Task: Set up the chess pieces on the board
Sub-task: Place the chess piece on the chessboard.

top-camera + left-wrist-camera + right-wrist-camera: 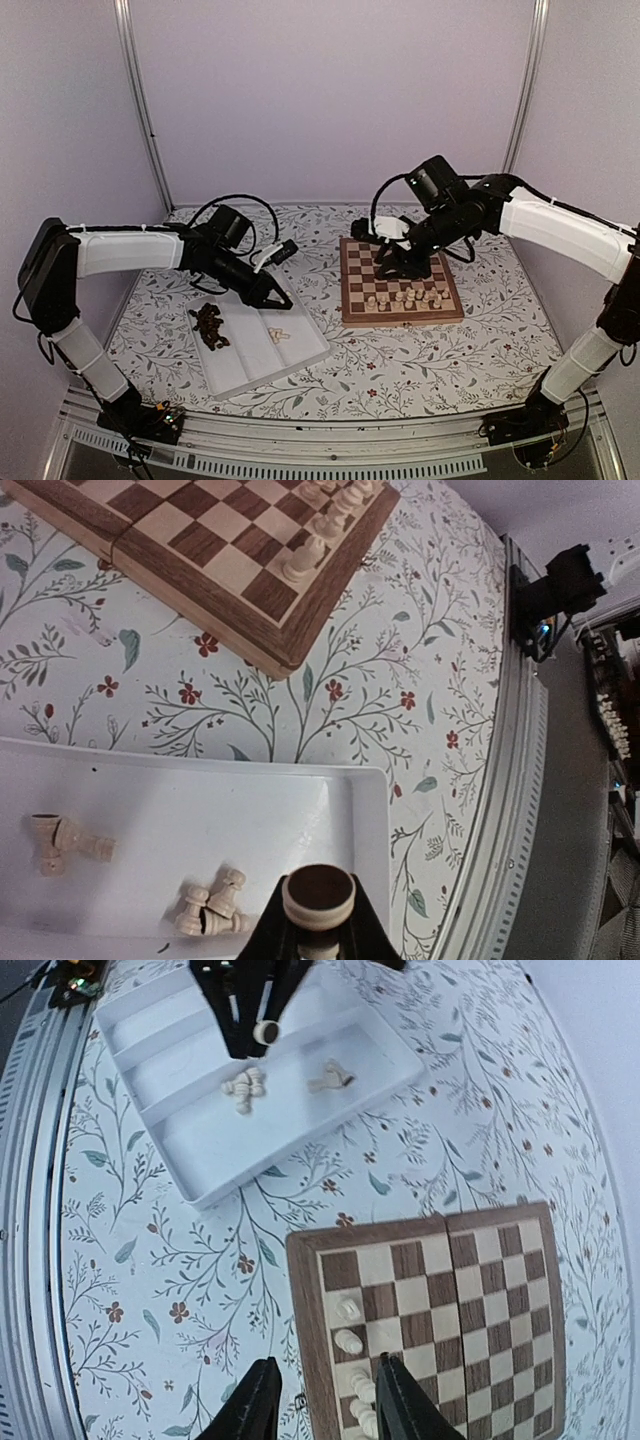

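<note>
The left claw (pixel 318 932) is almost closed on a pale piece (pixel 318 895). It grips the stem, so the round base faces out beyond the fingertips. Held this way, the piece can probably be set down base-first on a square.

Directly under this claw is the tray (pixel 340 810). A small heap of loose pale men (pixel 210 907) lies just beside the fingertips, with a couple more farther along the same compartment, the one nearest the board. The dark men (pixel 208 325) are heaped in the compartment on the claw's other side, away from the board. Keeping the colours apart should make picking easier. The board (pixel 290 645) is ahead of the left claw and well apart from it, across a strip of flowered cloth (pixel 330 710).

The right claw (pixel 325 1405) has its jaws apart and nothing gripped between the fingers. It hangs over the board's rim. The standing pale men (pixel 348 1340) are lined up along the edge rank just below and ahead of its fingertips. With open jaws and no load, it looks free to take or straighten a piece. The squares farther out from this claw are bare.

Judging by this, the pale side is only partly filled and no dark man can be seen on the board, so most of the setup remains. The held piece has to cross from tray to board, and the tight row of standing men leaves little room for the fingers when it is placed.
</note>
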`<state>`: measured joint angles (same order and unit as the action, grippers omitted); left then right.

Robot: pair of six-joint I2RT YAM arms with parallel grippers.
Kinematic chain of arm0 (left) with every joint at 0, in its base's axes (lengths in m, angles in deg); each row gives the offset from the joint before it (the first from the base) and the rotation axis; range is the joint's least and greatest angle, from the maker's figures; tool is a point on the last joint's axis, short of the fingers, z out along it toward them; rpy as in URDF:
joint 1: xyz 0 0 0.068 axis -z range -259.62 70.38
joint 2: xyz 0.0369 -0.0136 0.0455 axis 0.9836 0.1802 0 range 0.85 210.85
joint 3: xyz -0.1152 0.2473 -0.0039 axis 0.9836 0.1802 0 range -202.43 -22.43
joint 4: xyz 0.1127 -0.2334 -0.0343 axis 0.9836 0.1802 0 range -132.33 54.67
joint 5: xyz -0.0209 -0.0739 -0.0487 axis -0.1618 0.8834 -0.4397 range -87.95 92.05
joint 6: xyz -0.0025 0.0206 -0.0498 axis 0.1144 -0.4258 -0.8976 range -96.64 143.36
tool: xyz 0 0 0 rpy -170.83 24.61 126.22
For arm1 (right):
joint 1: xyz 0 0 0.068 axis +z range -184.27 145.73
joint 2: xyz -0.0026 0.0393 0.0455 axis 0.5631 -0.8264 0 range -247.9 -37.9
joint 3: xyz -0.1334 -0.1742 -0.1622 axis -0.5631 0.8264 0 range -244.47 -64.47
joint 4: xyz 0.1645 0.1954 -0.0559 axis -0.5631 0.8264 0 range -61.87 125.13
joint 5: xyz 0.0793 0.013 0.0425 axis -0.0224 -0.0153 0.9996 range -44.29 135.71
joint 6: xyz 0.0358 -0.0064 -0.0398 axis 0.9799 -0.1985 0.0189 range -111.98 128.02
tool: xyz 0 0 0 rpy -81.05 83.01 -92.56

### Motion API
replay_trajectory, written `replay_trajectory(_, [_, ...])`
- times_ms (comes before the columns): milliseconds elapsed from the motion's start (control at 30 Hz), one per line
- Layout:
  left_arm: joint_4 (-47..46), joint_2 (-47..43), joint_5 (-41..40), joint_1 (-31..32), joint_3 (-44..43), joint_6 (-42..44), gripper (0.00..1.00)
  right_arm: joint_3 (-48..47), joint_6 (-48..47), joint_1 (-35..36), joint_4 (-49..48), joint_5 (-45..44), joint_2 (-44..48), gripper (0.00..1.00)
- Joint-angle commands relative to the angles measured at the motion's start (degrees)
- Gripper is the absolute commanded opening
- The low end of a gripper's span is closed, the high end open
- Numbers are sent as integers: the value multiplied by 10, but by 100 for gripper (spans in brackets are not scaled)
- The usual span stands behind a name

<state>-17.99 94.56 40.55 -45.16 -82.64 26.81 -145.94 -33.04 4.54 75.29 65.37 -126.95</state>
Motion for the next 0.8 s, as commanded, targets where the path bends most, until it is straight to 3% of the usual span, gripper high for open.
replay_trajectory(0, [1, 16, 93, 6, 2, 9, 10, -34, -55, 92, -45, -61, -46, 37])
replay_trajectory(267, [24, 36, 166, 36, -4, 23, 10, -69, -106, 204, -112, -153, -122, 36])
replay_trajectory(767, [32, 47, 198, 59, -6, 17, 10, -100, -149, 268, -131, -191, -204, 40])
